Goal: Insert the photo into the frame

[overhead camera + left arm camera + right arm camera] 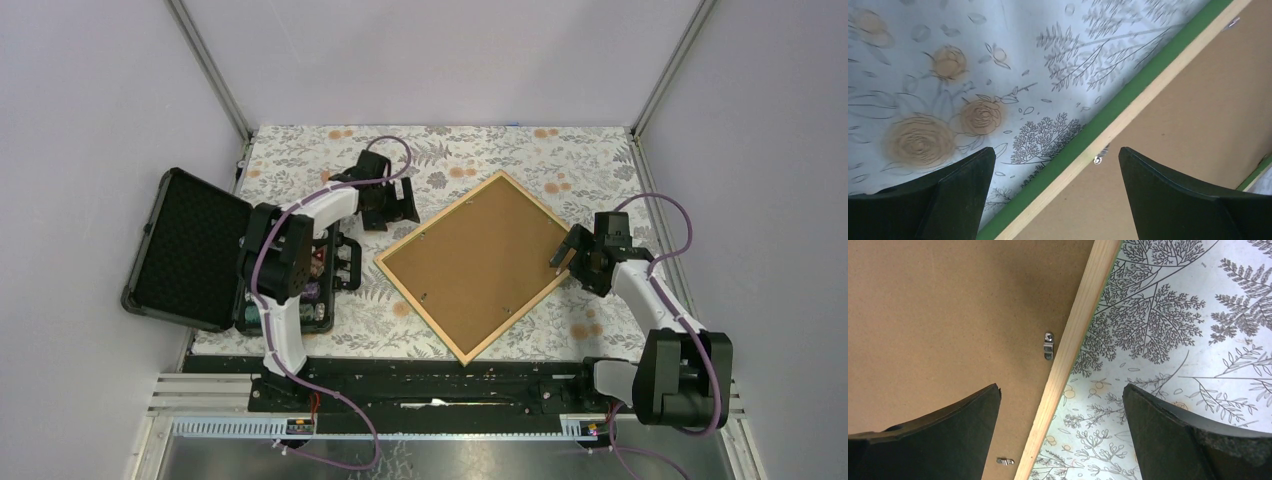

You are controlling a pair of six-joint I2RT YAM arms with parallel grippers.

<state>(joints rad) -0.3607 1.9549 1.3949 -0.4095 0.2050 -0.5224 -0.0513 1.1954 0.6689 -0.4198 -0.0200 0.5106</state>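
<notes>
Top external view: on the floral table (pixel 600 170) the frame (pixel 438 216) lies face down at centre, turned diagonally, its longer sides running near-left to far-right, brown backing board (pixel 475 265) upward. The left gripper (pixel 392 212), jaws spread, hovers over the far-left edge; the right gripper (pixel 563 252), also spread, straddles the right edge. The left wrist view shows the frame's green face; the right wrist view picks out a small metal clip (pixel 1048 346) beside the wood rim.

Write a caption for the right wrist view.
Open right gripper over the frame edge, beside a metal clip on the backing board.
</notes>
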